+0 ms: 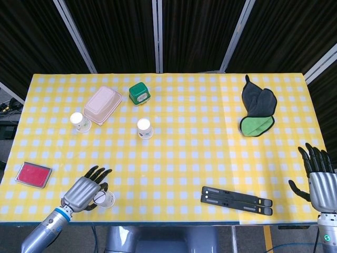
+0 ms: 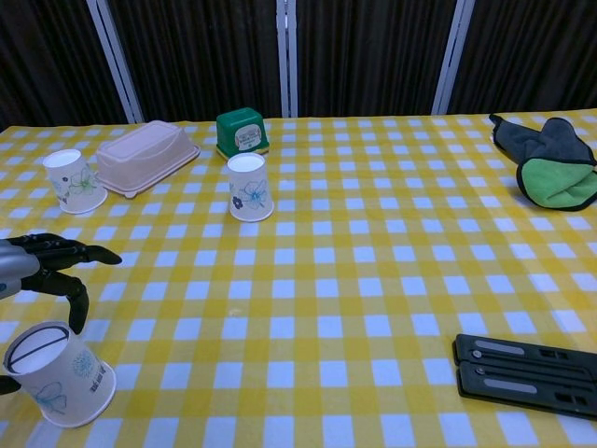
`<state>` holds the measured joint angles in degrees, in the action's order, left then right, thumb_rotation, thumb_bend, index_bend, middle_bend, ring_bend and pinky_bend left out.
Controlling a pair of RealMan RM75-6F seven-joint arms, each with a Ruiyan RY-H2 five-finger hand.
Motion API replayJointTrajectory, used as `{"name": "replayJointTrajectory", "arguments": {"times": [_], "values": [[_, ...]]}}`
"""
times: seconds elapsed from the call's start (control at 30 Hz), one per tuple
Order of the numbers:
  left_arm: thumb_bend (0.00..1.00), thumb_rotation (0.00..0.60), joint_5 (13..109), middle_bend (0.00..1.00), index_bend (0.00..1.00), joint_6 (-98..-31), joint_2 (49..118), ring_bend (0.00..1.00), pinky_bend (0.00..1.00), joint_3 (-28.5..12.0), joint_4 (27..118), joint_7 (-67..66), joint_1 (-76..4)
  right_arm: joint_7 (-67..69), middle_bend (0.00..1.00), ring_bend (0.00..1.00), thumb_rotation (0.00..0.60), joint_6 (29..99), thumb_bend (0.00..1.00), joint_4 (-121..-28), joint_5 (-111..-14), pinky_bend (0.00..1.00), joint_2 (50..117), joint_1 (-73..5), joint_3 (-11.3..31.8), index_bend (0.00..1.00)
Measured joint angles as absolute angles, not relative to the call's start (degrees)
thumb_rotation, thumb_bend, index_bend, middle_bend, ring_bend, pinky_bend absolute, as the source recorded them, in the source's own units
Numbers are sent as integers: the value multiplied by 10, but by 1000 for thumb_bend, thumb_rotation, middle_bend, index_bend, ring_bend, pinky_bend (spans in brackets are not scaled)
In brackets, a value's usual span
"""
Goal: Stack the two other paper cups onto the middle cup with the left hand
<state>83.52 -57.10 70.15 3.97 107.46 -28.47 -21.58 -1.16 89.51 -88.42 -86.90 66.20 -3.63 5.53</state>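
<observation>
Three floral paper cups are on the yellow checked table. The middle cup (image 1: 145, 128) (image 2: 250, 187) stands upside down, and so does the far-left cup (image 1: 80, 122) (image 2: 75, 180). The near cup (image 1: 106, 199) (image 2: 58, 373) sits tilted at the front left edge, its round end facing up. My left hand (image 1: 84, 192) (image 2: 42, 266) is over and beside this cup with its fingers spread around it. They touch it and are closing on it. My right hand (image 1: 320, 182) hovers with spread fingers at the front right corner, seen only in the head view.
A pink lidded box (image 1: 102, 105) and a green box (image 1: 139, 94) stand behind the cups. There is a red pad (image 1: 33, 174) at the left edge and a black folded stand (image 1: 237, 197) at the front right. A dark and green cloth (image 1: 258, 110) lies at the back right.
</observation>
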Motion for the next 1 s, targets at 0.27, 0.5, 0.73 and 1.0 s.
{"name": "replayJointTrajectory", "arguments": {"times": [0.27, 0.5, 0.73, 1.0], "values": [[256, 600, 831, 0, 414, -588, 681, 0, 0, 3, 1095, -266, -232, -10, 0, 0, 600, 884, 133, -879, -858, 0, 664, -39, 58, 0], [256, 600, 783, 0, 417, -578, 666, 0, 0, -82, 1116, -259, -288, -1, 0, 0, 600, 877, 133, -873, -843, 0, 663, -42, 66, 0], [256, 600, 671, 0, 410, -545, 701, 0, 0, -163, 1078, -289, -383, 17, 0, 0, 600, 868, 133, -864, -824, 0, 659, -43, 75, 0], [255, 600, 542, 0, 409, -514, 787, 0, 0, -208, 948, -350, -492, 37, 0, 0, 600, 865, 133, -854, -817, 0, 655, -44, 80, 0]]}}
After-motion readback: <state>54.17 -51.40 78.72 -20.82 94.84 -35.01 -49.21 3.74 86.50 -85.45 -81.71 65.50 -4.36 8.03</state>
